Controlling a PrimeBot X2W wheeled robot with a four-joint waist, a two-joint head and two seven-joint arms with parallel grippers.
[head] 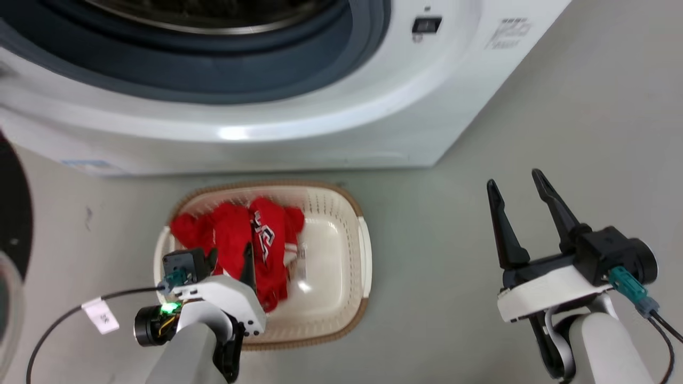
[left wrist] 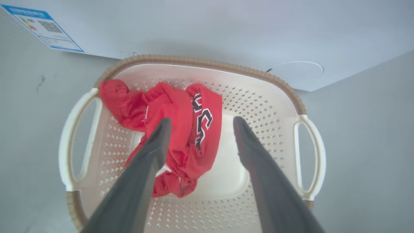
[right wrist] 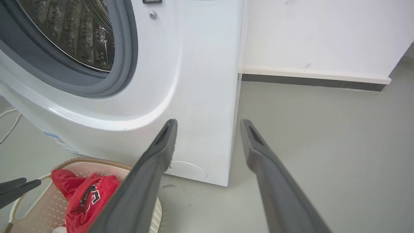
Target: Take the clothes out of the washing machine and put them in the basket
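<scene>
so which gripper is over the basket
The left gripper, open above the basket and the red clothes in it; the right gripper is open over the floor, clear of the basket.

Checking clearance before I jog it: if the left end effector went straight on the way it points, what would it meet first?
Most likely the red clothes lying in the basket: the open left end effector points down into it, straight at the fabric. Depth is unclear.
</scene>
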